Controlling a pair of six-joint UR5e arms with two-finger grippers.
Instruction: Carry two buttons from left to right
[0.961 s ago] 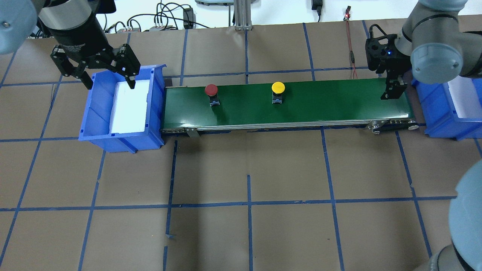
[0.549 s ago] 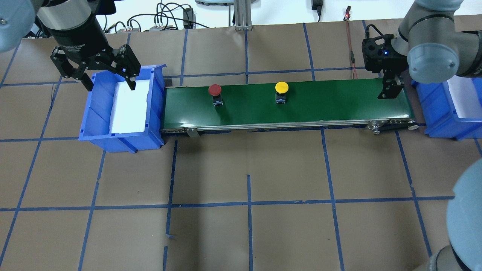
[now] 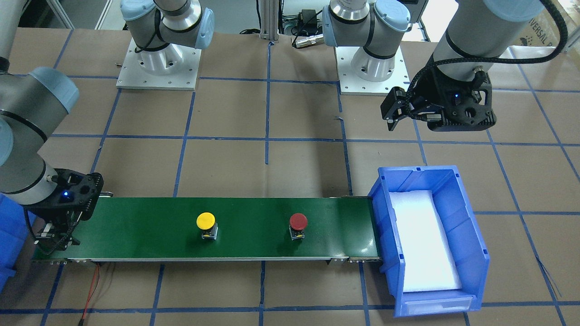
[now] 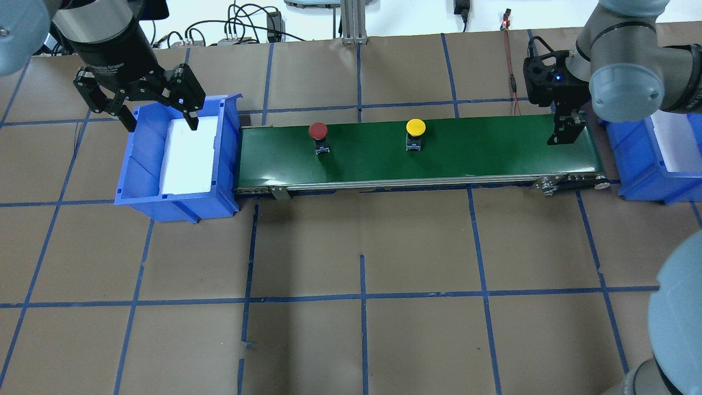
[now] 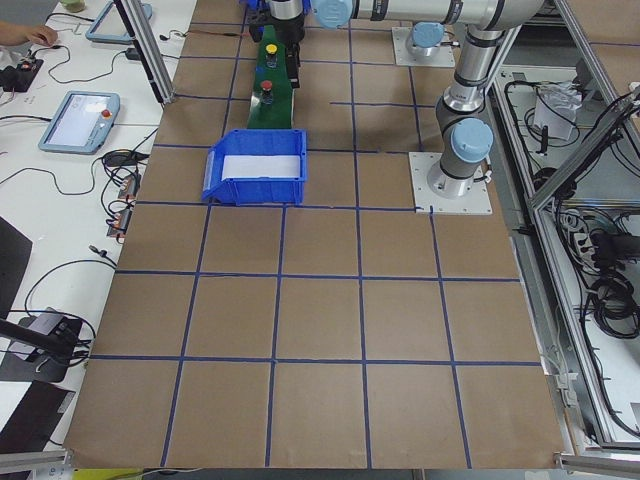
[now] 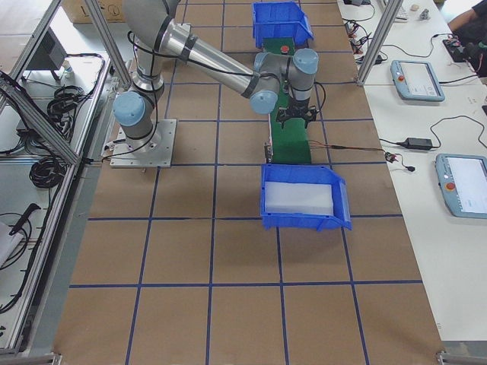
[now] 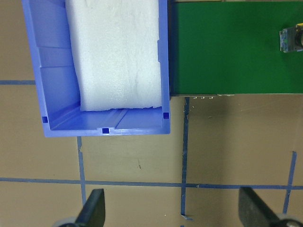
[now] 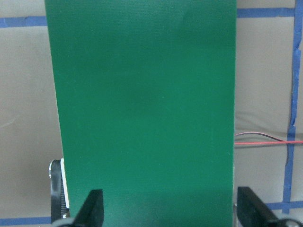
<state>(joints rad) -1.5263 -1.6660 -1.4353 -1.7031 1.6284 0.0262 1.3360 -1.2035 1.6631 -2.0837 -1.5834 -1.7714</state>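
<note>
Bright, even overhead light; soft shadows; faint glare on the belt (image 4: 482,148) (near edge); focus mostly sharp.

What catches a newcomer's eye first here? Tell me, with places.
The long green conveyor belt runs across the middle of the table, with a red-capped button and a yellow-capped button standing apart on it. A blue bin lined with white foam sits at the belt's left end, and the open left pincer hovers near it. The open right pincer hangs over the belt's right end.
</note>
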